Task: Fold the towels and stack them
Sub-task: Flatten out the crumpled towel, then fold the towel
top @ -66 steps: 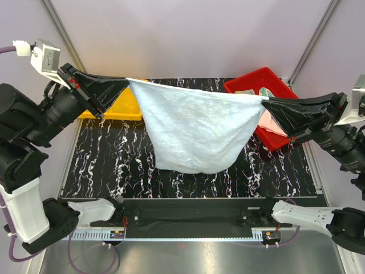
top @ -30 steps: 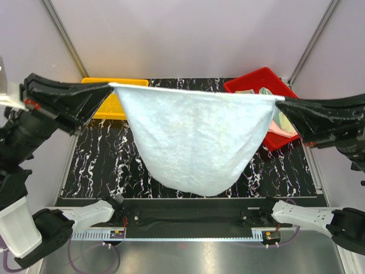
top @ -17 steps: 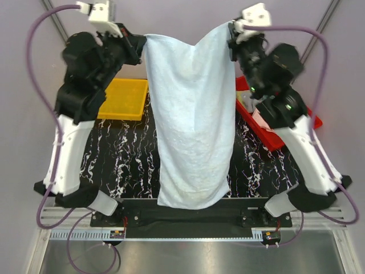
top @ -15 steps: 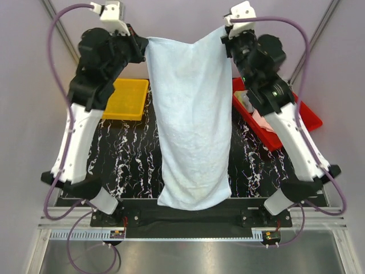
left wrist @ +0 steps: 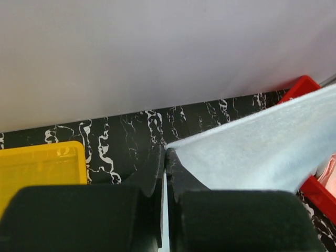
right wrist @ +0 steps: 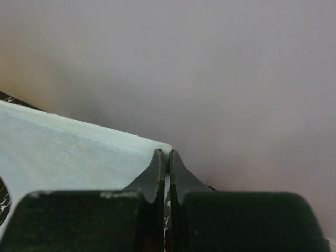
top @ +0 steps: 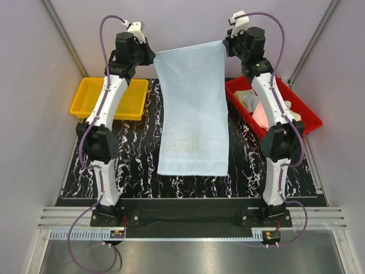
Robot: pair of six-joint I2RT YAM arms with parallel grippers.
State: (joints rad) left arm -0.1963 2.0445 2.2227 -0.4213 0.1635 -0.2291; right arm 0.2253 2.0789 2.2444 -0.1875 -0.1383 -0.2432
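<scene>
A light blue towel [top: 192, 108] hangs stretched between both grippers at the far end of the table, its lower edge lying on the black marbled table [top: 137, 165]. My left gripper [top: 153, 54] is shut on the towel's far left corner, seen in the left wrist view [left wrist: 166, 151]. My right gripper [top: 224, 44] is shut on the far right corner, seen in the right wrist view [right wrist: 168, 152]. The towel shows in the left wrist view [left wrist: 252, 147] and the right wrist view [right wrist: 68, 152]. Other towels, pink [top: 261, 116] and pale ones, lie in the red bin.
A yellow tray [top: 108, 100] sits at the far left of the table; its corner shows in the left wrist view [left wrist: 42, 165]. A red bin [top: 293, 105] sits at the far right. The purple back wall stands close behind both grippers.
Both arms have stretched away to the far end, carrying the towel's top edge with them. The towel went from a sagging sheet near the front to a long flat strip, its lower edge on the table.
</scene>
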